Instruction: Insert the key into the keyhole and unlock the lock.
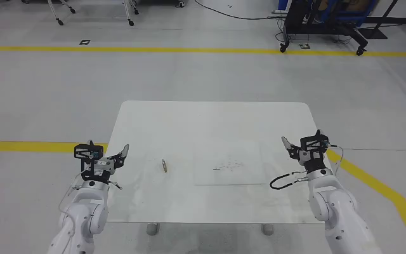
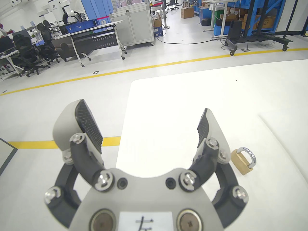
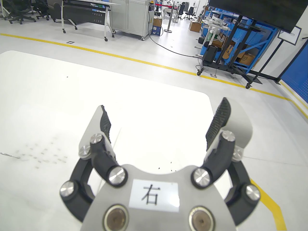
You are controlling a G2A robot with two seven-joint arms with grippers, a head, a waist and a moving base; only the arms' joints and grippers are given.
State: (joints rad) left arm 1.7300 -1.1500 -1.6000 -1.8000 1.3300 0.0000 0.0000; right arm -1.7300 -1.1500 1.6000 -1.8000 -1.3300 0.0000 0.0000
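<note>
A white table (image 1: 209, 120) is standing on a pale floor (image 1: 190, 76) crossed by yellow lines (image 1: 190, 49), with desks and blue racks showing beyond in the wrist views. A brass padlock (image 2: 241, 161) is resting on the table's left part, near the left pincer (image 2: 144, 111), which is gaping wide. The key (image 3: 9, 155) is lying mid-table beside faint scuffs (image 3: 45, 153). The right pincer (image 3: 163, 104) is hovering, spread wide, at the right edge.

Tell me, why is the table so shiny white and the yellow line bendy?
Left wrist view: light glares off the table, and the wide lens bows the yellow floor line. Right wrist view: the same glare. Top view: the yellow lines run straight.
</note>
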